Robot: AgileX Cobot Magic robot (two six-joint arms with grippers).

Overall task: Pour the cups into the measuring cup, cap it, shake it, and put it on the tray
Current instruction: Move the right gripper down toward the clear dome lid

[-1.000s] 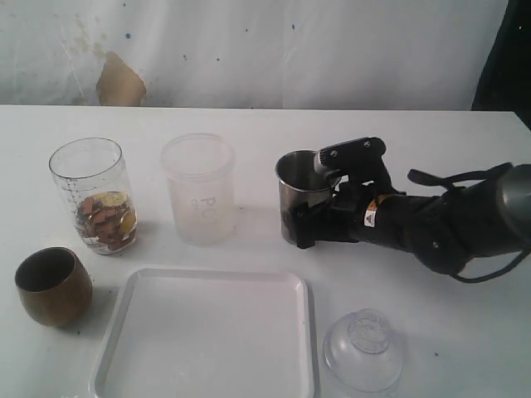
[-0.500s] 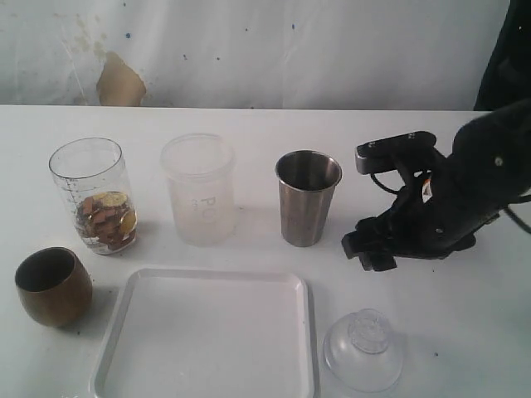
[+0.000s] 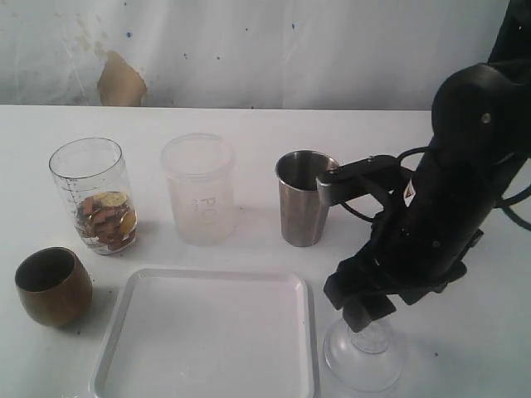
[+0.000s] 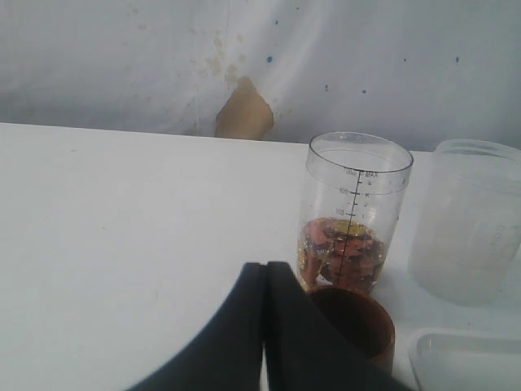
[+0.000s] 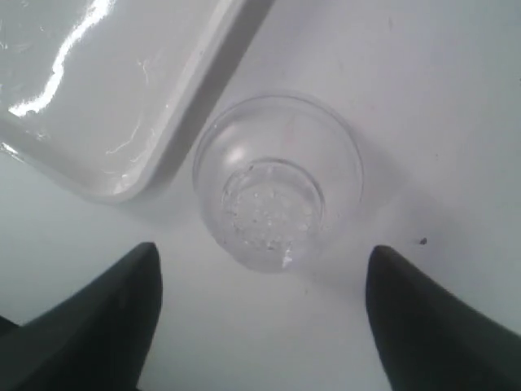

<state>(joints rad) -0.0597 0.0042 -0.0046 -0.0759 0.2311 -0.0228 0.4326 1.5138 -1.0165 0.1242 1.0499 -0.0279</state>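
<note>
The measuring cup stands at the left, holding brown and gold pieces. The brown-gold cup sits in front of it. The frosted tumbler and the steel tumbler stand upright in the middle. The white tray lies at the front. My right gripper hangs open just above a clear domed cap, its jaws only part open and apart from it. My left gripper is shut and empty, close to the brown-gold cup.
A white wall with a brown patch runs behind the white table. The cap lies just right of the tray's rim. My right arm rises close beside the steel tumbler.
My right gripper let go of the steel tumbler, drew back to the right, then swung forward and up over the clear cap. The tumbler stays upright. The left gripper has not moved.
</note>
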